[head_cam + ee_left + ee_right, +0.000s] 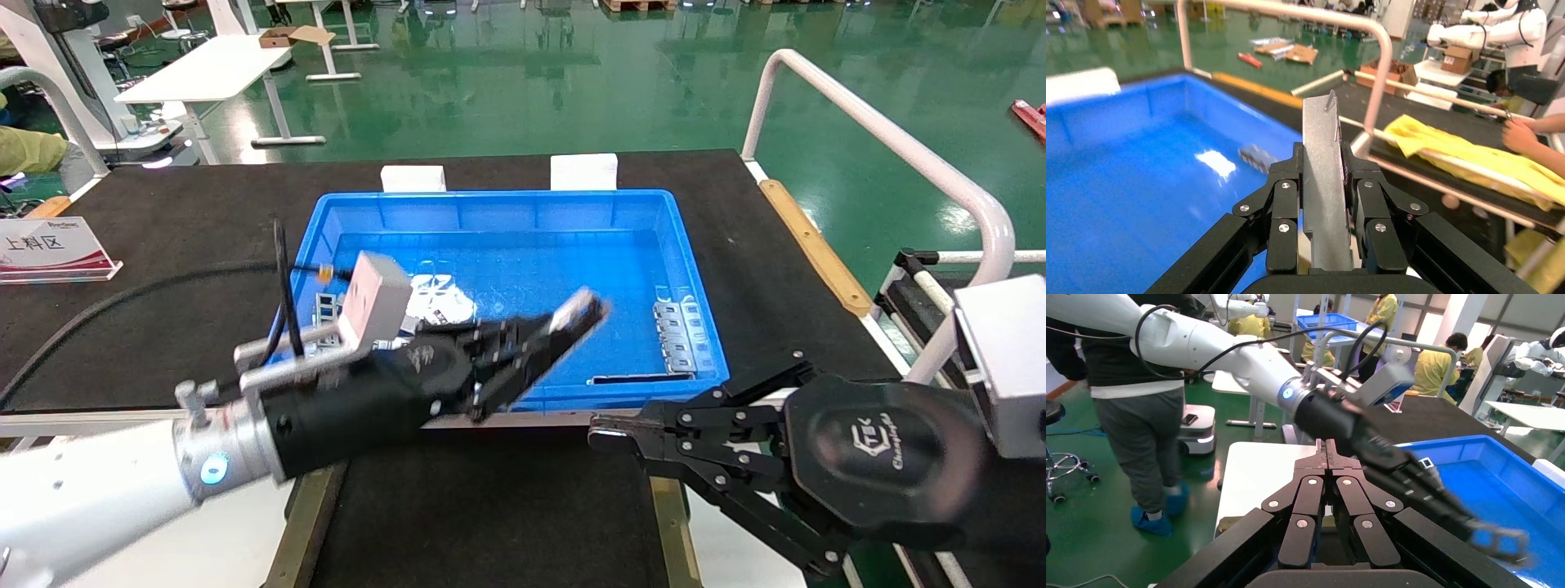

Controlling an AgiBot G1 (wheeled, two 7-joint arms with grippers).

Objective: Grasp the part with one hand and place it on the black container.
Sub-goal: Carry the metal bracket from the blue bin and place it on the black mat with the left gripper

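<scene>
Left pincer (564, 322) is seen clamped on the part (1326, 184), a narrow silver-grey strip held between the fingers with its long axis running straight out along them, past the fingertips. In the head view this pincer hangs over the near half of the blue bin (523, 208), angled toward the robot's right. The black container (482, 506), a matte tray edged by brass-coloured strips, lies nearer the robot than the bin, below and behind the carried part, so the coming move is judged to call for a pull back toward the body and a lowering. The left arm is the nearer, since the part is already in it. The right pincer (601, 437) is parked with fingers together at the container's right edge. The hold on the strip is shown plainly only by the left wrist view; the container's position is given only by the head view. Other metal parts (678, 335) lie in the bin on the table (163, 245).
</scene>
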